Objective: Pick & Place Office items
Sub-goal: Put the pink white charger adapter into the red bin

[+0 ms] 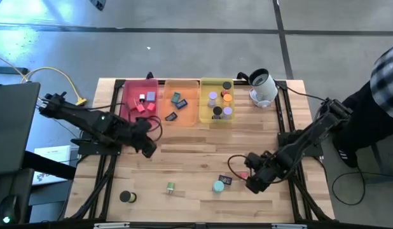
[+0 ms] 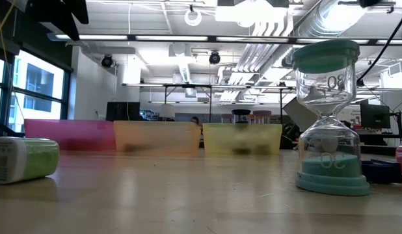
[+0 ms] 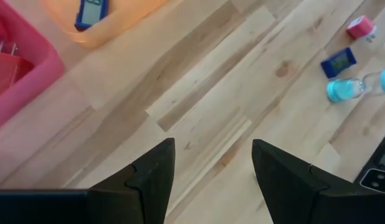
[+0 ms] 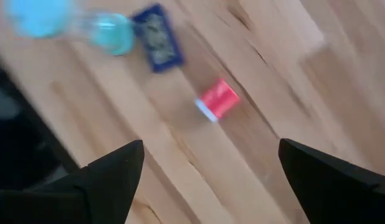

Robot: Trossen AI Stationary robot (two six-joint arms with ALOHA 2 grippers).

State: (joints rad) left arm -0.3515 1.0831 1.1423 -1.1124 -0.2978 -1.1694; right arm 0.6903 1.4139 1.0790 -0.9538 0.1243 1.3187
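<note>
Plug adapter, red with a white end, is lying on the pale wooden table [image 1: 184, 162] near the right side, beside a blue digital timer and teal sand timer [image 2: 331, 117]. Right gripper [image 1: 252, 184] is hovering above, fingers apart, empty. Left gripper [image 1: 147, 149] is waiting, fingers apart, near the pink tray [image 1: 130, 102]. Office ceiling pipes are showing beyond.
</note>
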